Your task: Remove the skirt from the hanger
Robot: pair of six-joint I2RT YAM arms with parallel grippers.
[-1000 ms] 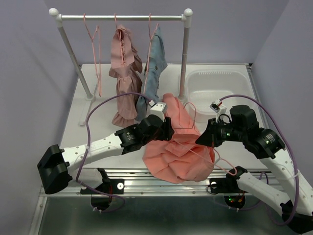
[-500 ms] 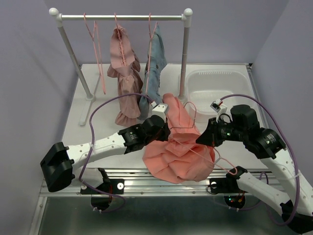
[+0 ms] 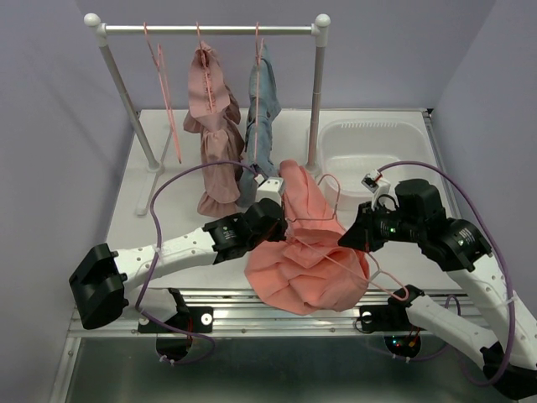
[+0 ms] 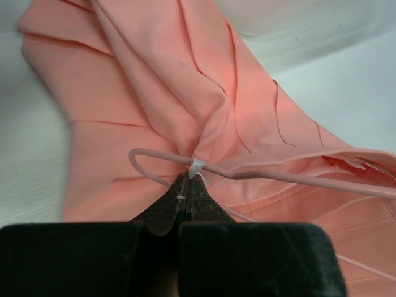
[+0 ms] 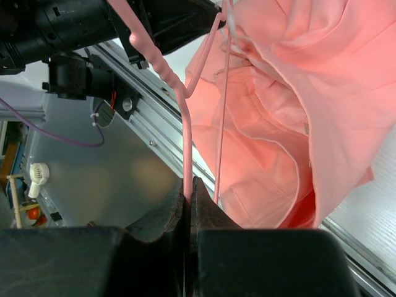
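- Your left gripper [image 4: 189,180] has its fingers pressed together, nipping a small white tab on the skirt [image 4: 185,93] just where the hanger [image 4: 297,177] wire crosses the bunched cloth.
- Your right gripper [image 5: 187,189] is clamped on the hanger's pink wire, which rises from the fingertips and bends across towards the left arm.
- From above you see the skirt [image 3: 306,252] heaped on the table [image 3: 168,168] between both grippers, its lower folds reaching the near edge.
- Right behind your left wrist hang the denim garment [image 3: 262,117] and the ruffled pink garment [image 3: 214,126], both on the rack rail [image 3: 210,29].
- A bare pink hanger [image 3: 164,92] hangs further left on that rail.
- The white tub [image 3: 369,126] sits just behind your right gripper, with the rack post [image 3: 317,109] beside it.
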